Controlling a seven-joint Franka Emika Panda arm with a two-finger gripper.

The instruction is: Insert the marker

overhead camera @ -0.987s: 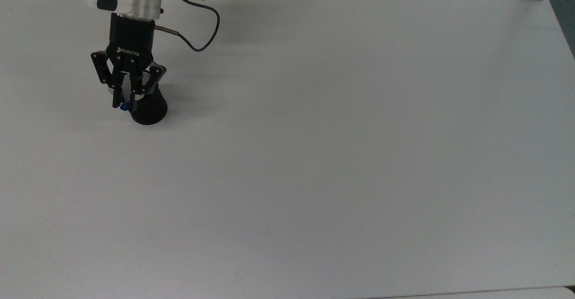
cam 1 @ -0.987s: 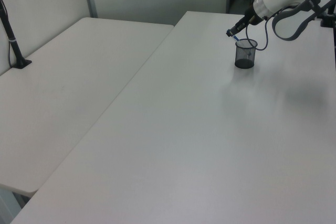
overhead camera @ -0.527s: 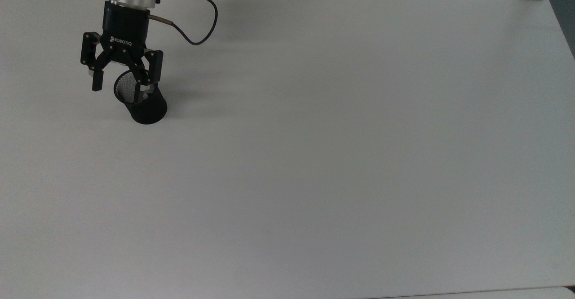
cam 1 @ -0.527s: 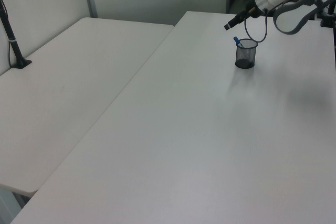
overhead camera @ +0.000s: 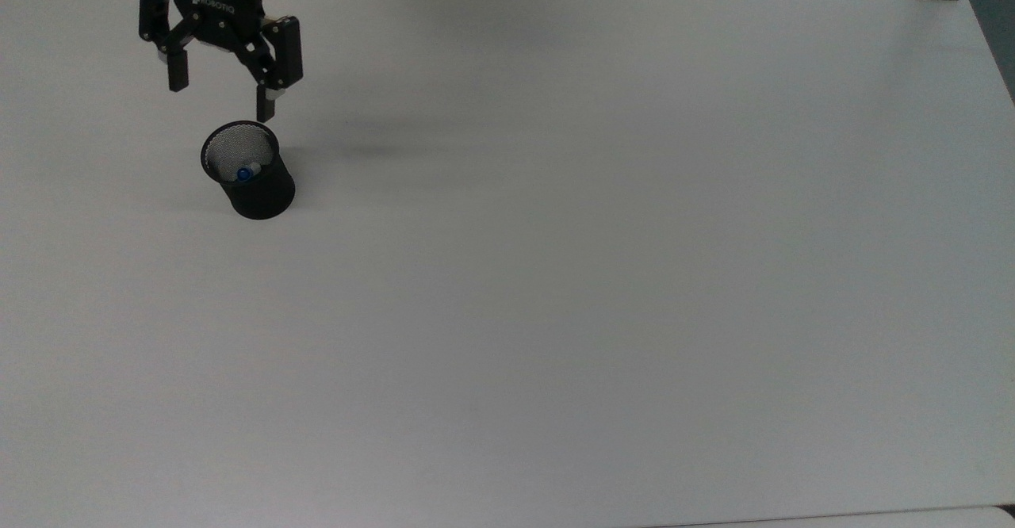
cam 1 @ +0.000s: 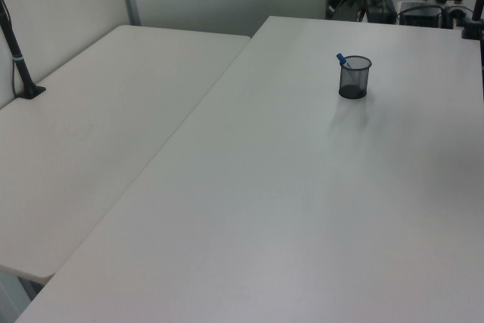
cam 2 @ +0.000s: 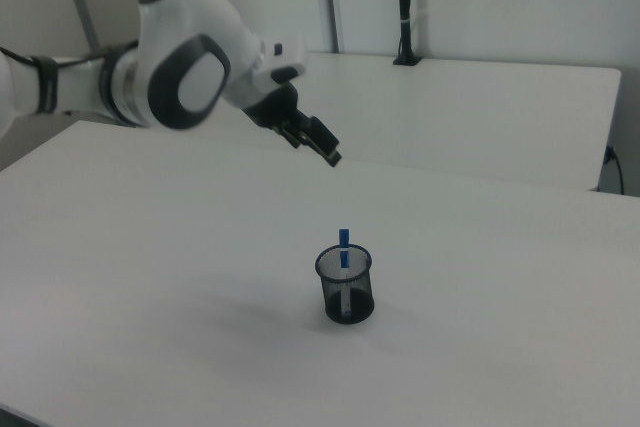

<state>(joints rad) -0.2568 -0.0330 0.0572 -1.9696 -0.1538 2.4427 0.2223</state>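
End effector (overhead camera: 223, 94) open, marker (overhead camera: 246, 172) inside cup (overhead camera: 255, 187)

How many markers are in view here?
1. The marker stands in the mesh cup on the table, its blue end poking above the rim. The mesh could hide another inside, though none shows.

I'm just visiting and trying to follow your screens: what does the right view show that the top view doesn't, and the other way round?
Right view: the arm's white body behind the gripper, and the marker standing upright, its blue end above the cup rim. Top view: the gripper's two fingers spread open and empty, and down into the cup. Both: marker in the black mesh cup on the white table, gripper clear of it.
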